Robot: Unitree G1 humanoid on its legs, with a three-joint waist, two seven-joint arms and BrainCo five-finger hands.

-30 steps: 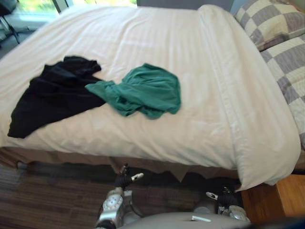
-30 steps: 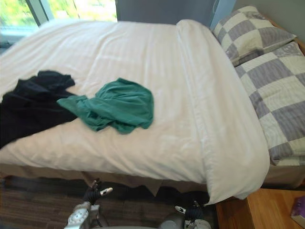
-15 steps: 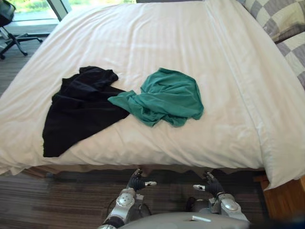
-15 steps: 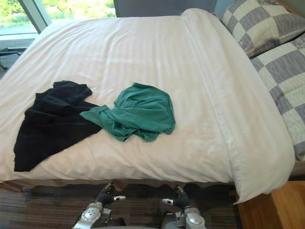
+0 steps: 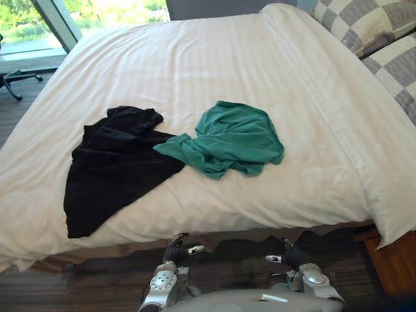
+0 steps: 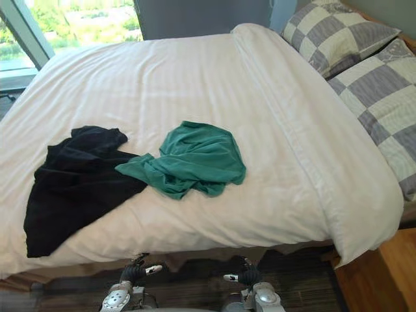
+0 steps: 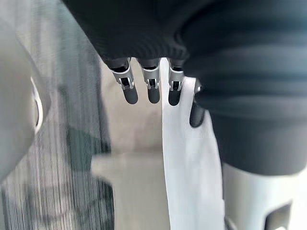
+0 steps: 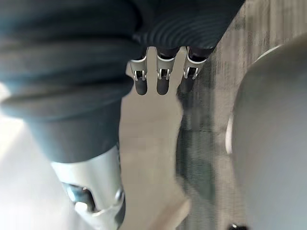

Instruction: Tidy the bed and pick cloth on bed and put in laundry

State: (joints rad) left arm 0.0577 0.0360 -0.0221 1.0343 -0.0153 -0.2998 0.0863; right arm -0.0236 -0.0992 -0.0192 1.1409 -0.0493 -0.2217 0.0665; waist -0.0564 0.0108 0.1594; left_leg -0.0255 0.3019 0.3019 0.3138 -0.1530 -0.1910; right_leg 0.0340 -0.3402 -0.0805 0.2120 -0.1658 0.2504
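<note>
Nothing on the bed (image 5: 214, 58) has shifted in the last second. The whole picture has slid, so the camera has moved, and both cloths lie in the same heap and spread as before. Both arms hang low at the near edge as they did half a second ago.

The green cloth (image 5: 227, 138) lies crumpled on the white duvet (image 6: 195, 78), in the near half of the bed and about midway across. One twisted end of it reaches toward the robot's left and touches the edge of the black cloth (image 5: 110, 169). The black cloth lies spread flatter, on the left and closer to the bed's near edge. Two checked pillows (image 6: 338, 32) sit at the far right, beside the duvet's thick rolled edge. A window (image 6: 84, 16) shows beyond the far side of the bed.

The left robot hand (image 5: 177, 250) hangs below the mattress edge over the dark striped floor (image 5: 247, 260), well apart from both cloths. In its wrist view its fingers (image 7: 129, 91) hang straight and relaxed, holding nothing. The right robot hand (image 5: 289, 255) hangs a little higher to the right, and its fingers (image 8: 140, 84) are likewise loose and empty. Neither robot hand touches the bed or either cloth
</note>
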